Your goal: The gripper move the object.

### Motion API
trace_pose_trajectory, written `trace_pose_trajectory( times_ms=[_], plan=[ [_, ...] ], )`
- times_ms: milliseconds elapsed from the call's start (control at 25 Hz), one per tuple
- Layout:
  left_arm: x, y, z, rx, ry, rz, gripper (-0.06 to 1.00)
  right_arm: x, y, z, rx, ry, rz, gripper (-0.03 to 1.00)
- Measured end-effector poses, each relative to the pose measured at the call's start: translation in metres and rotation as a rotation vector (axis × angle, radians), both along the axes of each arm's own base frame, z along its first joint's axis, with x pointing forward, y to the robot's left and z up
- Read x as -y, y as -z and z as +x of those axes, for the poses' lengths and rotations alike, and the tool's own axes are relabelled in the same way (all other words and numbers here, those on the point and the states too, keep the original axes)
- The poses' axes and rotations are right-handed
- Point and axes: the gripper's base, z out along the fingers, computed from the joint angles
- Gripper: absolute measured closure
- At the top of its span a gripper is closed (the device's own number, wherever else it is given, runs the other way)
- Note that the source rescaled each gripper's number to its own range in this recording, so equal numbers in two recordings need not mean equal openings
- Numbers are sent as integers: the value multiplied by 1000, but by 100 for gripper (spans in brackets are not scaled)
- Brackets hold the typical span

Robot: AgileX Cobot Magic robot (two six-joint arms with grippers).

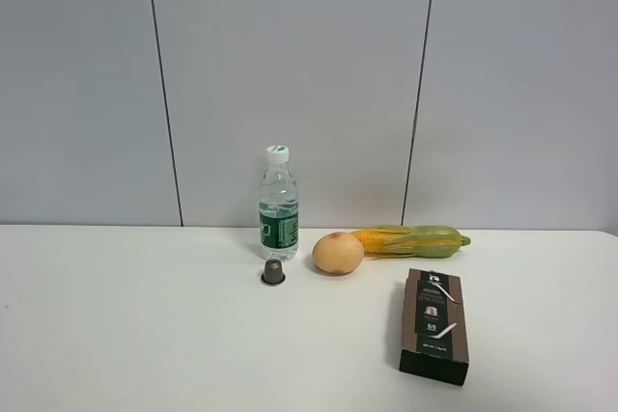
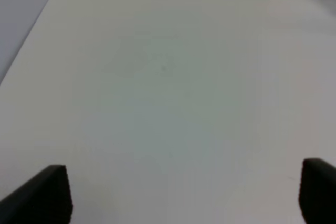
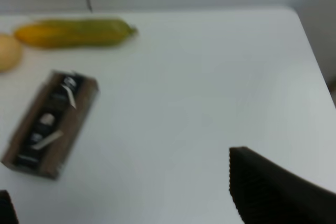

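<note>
Upright, the bottle (image 1: 278, 203) stands untouched; both tools, left (image 2: 184, 195) and right (image 3: 131, 192), gape empty.

Plastic, card and matt white before us

We see a clear plastic bottle (image 1: 278, 202) with glossy green label, a matt brown cardboard box (image 1: 435, 326), a smooth matt table (image 1: 135, 325), and ridged black fingers (image 3: 273, 192).

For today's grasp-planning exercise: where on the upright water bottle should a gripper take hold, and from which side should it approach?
Grip the water bottle across its straight, round body at the green label, below the narrowing neck. It stands upright, so a level approach from the open left side probably suits best: the capsule sits in front and the peach close on its right.
</note>
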Motion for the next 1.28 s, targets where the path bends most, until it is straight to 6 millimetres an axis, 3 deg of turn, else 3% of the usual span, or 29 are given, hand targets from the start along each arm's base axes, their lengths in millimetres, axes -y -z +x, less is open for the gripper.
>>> trace_pose_trajectory(
  times_ms=[200, 680, 800, 1280],
  plan=[
    [0, 0, 0, 0, 0, 0, -6, 7, 37, -28, -53, 106, -13, 21],
    [0, 0, 0, 0, 0, 0, -6, 8, 36, -60, 122, 128, 16, 21],
    [0, 0, 0, 0, 0, 0, -6, 8, 48, -63, 61, 143, 39, 21],
    [0, 0, 0, 0, 0, 0, -6, 9, 49, -66, 68, 144, 38, 21]
  ],
)
